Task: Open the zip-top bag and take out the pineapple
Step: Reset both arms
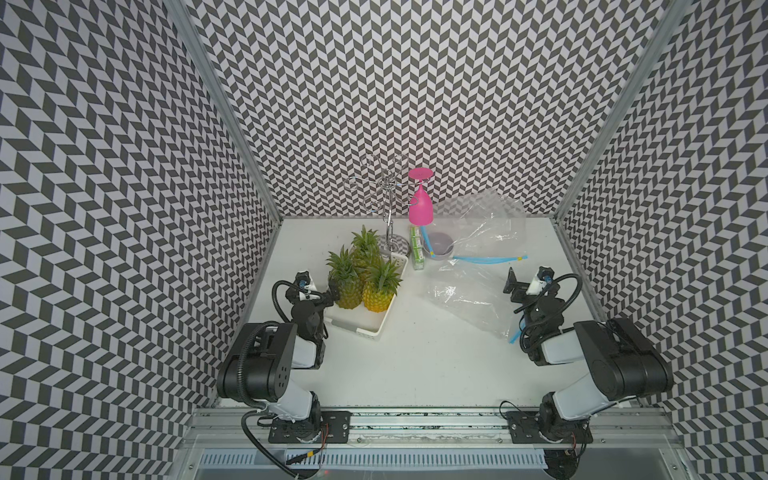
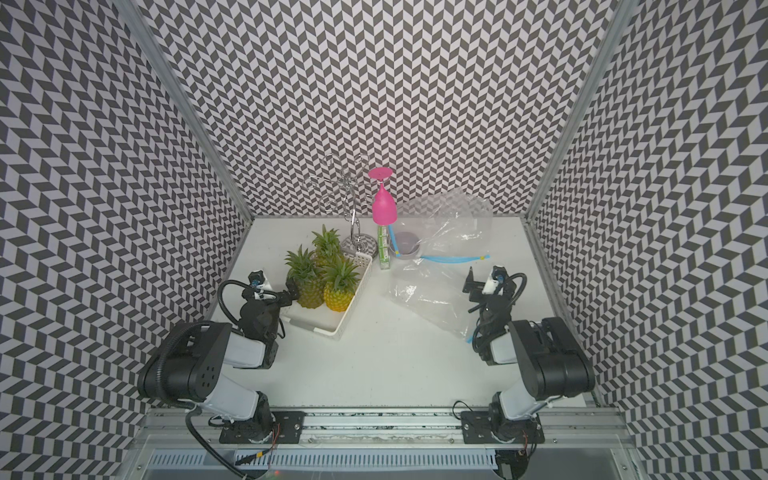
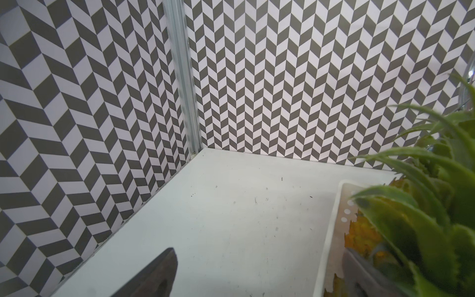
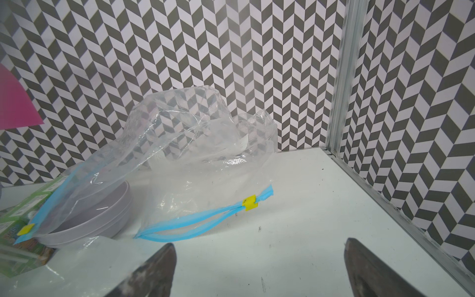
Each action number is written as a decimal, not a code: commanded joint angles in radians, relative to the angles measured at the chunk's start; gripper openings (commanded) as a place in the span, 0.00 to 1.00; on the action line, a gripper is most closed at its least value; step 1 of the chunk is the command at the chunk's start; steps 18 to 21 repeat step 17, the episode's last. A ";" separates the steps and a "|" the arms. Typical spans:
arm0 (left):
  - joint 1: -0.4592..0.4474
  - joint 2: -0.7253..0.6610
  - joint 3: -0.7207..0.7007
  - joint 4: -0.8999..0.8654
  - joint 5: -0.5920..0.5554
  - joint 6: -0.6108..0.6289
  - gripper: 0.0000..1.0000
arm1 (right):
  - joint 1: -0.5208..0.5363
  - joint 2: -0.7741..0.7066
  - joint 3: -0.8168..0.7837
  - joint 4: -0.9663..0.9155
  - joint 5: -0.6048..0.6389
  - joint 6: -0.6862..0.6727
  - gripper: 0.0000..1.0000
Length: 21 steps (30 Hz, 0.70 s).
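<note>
The zip-top bag [image 4: 205, 159] sits crumpled and half upright at the back right of the counter [image 1: 415, 353]. Its blue zip strip [image 4: 195, 226] runs along the front with the two halves parted, and the yellow slider [image 4: 250, 202] sits at one end. A second bag [image 1: 465, 299] lies flat just in front of it, and a third bag [image 4: 84, 180] is draped over a grey bowl [image 4: 115, 218].

The pineapples are outside all of the bags, over on the left, where three stand upright in a white basket [image 1: 361, 330]. The front pineapple [image 1: 378, 301] and the left pineapple [image 1: 347, 293] are side by side and touching, with the rear pineapple [image 1: 366, 249] behind the pair.

The left gripper [image 1: 330, 296] is at the basket's left rim, right beside the left pineapple. Its jaws are spread: the wrist view shows one finger [image 3: 156, 272] over bare counter and the other inside the basket wall, under the leaves. I cannot tell whether that finger touches the fruit.

The right gripper [image 1: 514, 294] hovers at the right edge of the flat bag, jaws spread wide. From its wrist view the fingers [image 4: 154, 272] frame the parted zip but stay clear of it.

Behind the basket stands a chrome glass rack [image 1: 390, 199] with a pink glass [image 1: 419, 205] hanging upside down from it. A green carton [image 1: 417, 249] sits between the rack's base and the bowl.
</note>
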 commanded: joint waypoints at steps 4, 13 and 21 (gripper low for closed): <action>-0.008 -0.001 0.015 -0.013 -0.002 0.007 1.00 | -0.004 0.001 -0.010 0.064 0.004 0.000 0.99; -0.012 0.005 0.035 -0.041 0.000 0.014 1.00 | -0.005 0.003 -0.010 0.067 0.005 0.000 0.99; -0.021 0.001 0.024 -0.023 -0.015 0.020 1.00 | -0.004 0.003 -0.010 0.067 0.004 0.000 0.99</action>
